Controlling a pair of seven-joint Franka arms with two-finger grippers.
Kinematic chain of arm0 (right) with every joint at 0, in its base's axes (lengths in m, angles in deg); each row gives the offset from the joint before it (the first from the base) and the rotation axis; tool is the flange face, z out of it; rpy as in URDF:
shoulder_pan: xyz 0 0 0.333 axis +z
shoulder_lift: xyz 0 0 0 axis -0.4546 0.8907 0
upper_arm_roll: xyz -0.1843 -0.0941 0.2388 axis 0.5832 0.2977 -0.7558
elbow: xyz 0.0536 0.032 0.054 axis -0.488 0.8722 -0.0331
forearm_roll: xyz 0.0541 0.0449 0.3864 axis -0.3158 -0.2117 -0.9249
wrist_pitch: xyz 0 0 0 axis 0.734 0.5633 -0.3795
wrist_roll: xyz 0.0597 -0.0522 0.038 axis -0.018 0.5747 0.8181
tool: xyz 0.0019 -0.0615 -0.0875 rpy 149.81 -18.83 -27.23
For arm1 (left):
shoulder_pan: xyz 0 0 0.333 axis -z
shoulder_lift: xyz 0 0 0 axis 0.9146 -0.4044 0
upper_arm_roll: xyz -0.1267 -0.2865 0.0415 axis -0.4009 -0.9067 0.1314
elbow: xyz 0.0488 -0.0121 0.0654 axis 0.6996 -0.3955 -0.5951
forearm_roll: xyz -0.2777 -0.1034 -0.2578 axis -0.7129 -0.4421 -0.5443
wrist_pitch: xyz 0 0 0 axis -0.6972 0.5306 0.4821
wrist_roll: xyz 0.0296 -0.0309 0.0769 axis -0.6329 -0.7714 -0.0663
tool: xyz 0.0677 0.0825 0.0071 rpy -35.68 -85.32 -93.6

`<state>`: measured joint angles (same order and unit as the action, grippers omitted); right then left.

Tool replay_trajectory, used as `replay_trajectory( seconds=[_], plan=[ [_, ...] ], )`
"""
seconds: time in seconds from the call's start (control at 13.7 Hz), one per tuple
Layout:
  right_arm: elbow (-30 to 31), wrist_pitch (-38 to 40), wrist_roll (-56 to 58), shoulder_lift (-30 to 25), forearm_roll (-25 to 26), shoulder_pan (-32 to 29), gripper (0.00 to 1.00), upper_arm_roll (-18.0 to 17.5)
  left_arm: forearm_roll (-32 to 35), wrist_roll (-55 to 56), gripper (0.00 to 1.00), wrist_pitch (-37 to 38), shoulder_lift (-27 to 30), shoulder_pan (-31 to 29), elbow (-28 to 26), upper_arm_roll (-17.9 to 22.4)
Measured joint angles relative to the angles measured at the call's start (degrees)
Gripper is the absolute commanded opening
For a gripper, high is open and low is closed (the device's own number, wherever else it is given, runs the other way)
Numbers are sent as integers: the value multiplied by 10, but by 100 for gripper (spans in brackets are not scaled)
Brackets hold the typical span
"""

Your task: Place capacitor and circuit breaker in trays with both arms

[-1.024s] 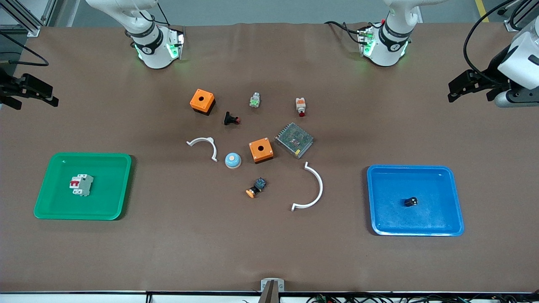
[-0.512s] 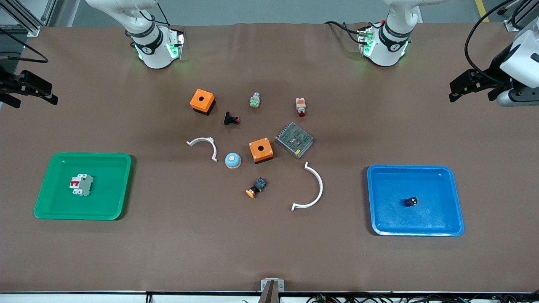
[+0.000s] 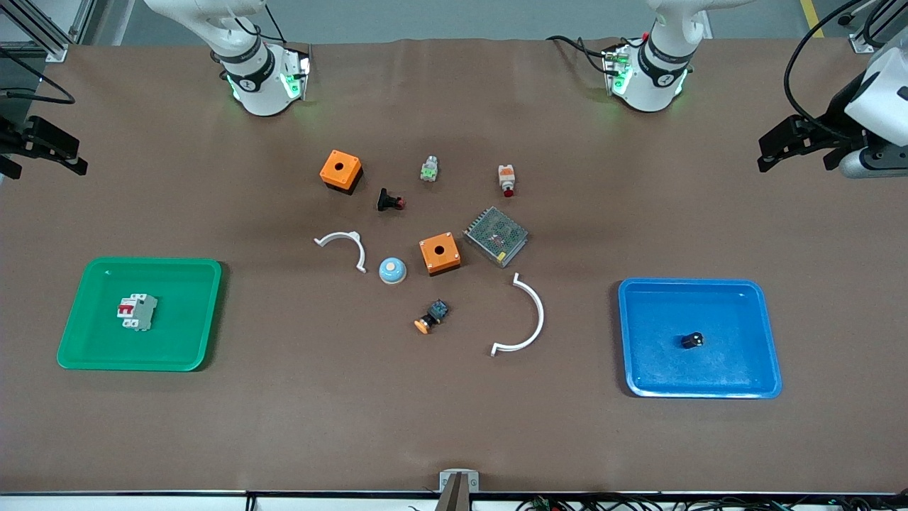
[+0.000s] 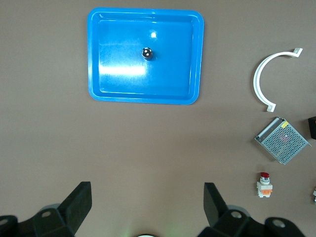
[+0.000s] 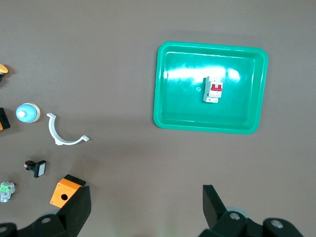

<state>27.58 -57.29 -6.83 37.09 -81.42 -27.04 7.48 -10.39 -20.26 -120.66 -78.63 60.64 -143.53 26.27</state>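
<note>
Both arms have kept almost still since a second ago, while everything on the table stays put. Right pincer (image 3: 44, 145) hangs with fingers spread apart and empty at the right arm's end; the circuit breaker (image 3: 137, 311) lies well apart from it, nearer the front camera, in the green tray (image 3: 106, 358). Left pincer (image 3: 800, 145), fingers likewise spread wide and holding nothing, hangs at the left arm's end; the capacitor (image 3: 692, 341) rests well apart from it in the blue tray (image 3: 762, 383).
</note>
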Motion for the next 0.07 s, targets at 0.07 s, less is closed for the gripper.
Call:
replay_trajectory(
  seconds=[0.07],
  plan=[
    [0,-1,0,0,0,0,100,0,0,0,100,0,0,0,0,0]
  ],
)
